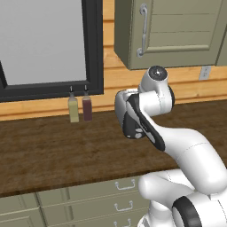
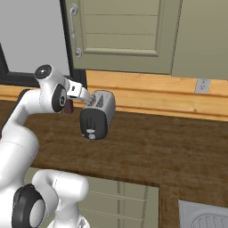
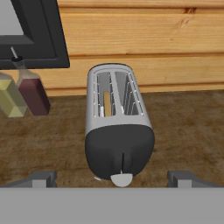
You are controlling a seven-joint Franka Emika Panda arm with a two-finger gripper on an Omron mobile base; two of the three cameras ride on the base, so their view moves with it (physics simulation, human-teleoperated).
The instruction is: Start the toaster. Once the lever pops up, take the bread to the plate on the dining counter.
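The toaster [image 3: 117, 127] stands on a dark wood-grain worktop [image 2: 169, 147], near the plank wall of honey-coloured wood. It is a small rounded thing with brushed silver-grey sides and a smooth black end panel that bulges toward the arm. Two long slots with thin wire guides run along its top, and a tan edge of the bread [image 3: 107, 103] stands upright in the left slot as the hand view shows it. At the foot of the black panel sits a pale round knob [image 3: 121, 179], below a thin vertical slot; the lever itself I cannot make out.

The gripper [image 3: 112, 178] hangs just in front of that panel with its two dark fingertips spread as wide as they go, one on each side of the toaster's end, grasping nothing.

Off to the side, against the wall under a black window frame [image 1: 93, 44], stand two slim square-shouldered bottles, a yellowish bottle [image 3: 11, 99] and a dark red bottle [image 3: 34, 94], side by side. Pale grey-green cabinet doors [image 2: 120, 31] with a curved metal handle hang above.
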